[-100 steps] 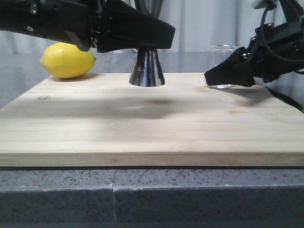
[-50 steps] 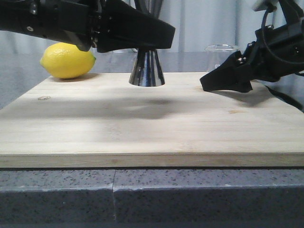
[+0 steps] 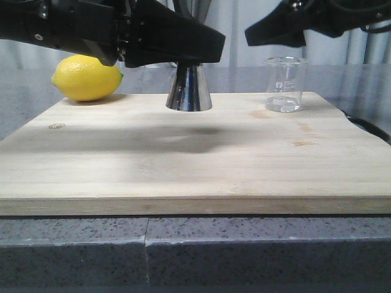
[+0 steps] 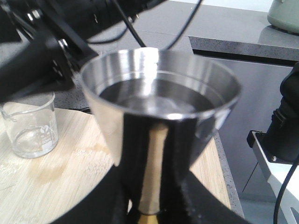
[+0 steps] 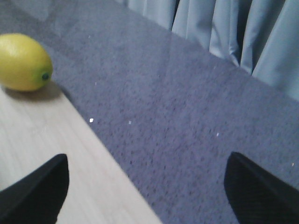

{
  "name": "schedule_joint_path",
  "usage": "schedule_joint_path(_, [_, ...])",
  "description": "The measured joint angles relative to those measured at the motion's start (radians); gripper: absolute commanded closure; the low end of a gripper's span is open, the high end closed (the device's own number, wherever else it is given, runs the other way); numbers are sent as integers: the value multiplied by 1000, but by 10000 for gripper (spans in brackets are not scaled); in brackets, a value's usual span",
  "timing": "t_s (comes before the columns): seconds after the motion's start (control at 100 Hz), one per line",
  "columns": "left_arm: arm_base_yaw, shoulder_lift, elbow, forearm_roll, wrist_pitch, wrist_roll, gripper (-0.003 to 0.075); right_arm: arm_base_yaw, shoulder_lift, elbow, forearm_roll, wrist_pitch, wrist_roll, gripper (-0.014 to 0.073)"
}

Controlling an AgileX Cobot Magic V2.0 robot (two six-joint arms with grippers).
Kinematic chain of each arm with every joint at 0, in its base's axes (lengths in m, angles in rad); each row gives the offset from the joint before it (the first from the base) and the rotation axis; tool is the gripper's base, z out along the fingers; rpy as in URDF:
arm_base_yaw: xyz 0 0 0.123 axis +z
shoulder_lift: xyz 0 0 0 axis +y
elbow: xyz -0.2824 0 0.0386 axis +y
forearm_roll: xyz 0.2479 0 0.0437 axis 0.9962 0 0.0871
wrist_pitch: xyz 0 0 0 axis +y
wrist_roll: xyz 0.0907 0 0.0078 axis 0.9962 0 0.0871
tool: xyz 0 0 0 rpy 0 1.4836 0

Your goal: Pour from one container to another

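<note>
The steel jigger [image 3: 189, 89] is held above the wooden board [image 3: 195, 165] at the back middle, and my left gripper [image 3: 204, 49] is shut on its narrow waist. In the left wrist view the jigger [image 4: 159, 112] fills the picture, with clear liquid in its upper cup, and the black fingers [image 4: 117, 200] press its gold band. The clear glass beaker [image 3: 285, 84] stands alone and upright at the board's back right, nearly empty; it also shows as the beaker [image 4: 30, 126] in the left wrist view. My right gripper [image 3: 272, 33] hangs open above and left of the beaker, holding nothing.
A yellow lemon [image 3: 87, 77] lies at the board's back left corner, and the lemon [image 5: 23, 61] also shows in the right wrist view. A grey speckled counter [image 3: 195, 250] surrounds the board. Curtains hang behind.
My right gripper has risen from board level by the beaker to well above it, leaving the beaker standing free. The left gripper and the jigger have not moved.
</note>
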Motion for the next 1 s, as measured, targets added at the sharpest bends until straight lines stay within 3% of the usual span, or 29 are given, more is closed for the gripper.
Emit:
schedule_joint_path(0.21, [0,0,0,0,-36,5,739,0,0,-109,-5,70,106,-19])
schedule_joint_path(0.7, [4,67,0,-69,-34,102,739,0,-70,-142,-12,95,139,-18])
schedule_joint_path(1.0, [88,93,0,-93,-16,155,739,0,-72,-142,-12,95,149,-18])
